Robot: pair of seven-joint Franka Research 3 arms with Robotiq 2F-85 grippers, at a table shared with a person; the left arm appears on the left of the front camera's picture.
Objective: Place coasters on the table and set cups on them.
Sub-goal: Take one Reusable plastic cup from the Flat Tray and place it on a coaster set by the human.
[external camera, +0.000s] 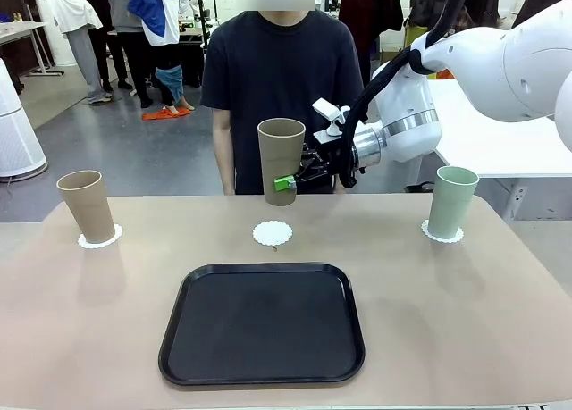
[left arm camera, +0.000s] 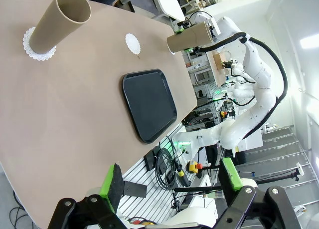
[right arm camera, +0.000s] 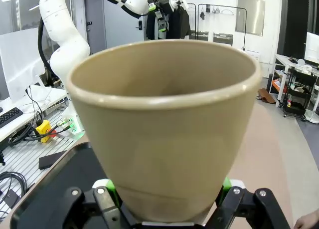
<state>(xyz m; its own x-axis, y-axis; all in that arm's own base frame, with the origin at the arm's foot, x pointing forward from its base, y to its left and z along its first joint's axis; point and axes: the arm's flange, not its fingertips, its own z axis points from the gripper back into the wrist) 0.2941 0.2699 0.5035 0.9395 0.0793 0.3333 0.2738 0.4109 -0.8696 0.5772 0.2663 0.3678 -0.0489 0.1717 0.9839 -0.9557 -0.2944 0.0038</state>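
My right gripper (external camera: 288, 185) is shut on a tan-brown cup (external camera: 281, 158), held upright in the air above and just behind the bare middle coaster (external camera: 273, 233). Up close, that cup (right arm camera: 164, 129) sits between my green pads (right arm camera: 227, 184). A second tan-brown cup (external camera: 87, 205) stands on the left coaster (external camera: 100, 240). The mint green cup (external camera: 452, 201) stands on the right coaster (external camera: 442, 235). My left gripper (left arm camera: 172, 181) hangs open well above the table (left arm camera: 75, 104), with nothing between its fingers; from there I see the left cup (left arm camera: 57, 22) and middle coaster (left arm camera: 132, 43).
A black rounded-square tray (external camera: 263, 322) lies at the table's front middle. A person in a dark shirt (external camera: 281, 71) stands at the far edge behind the held cup. A white table (external camera: 500, 142) is at the back right.
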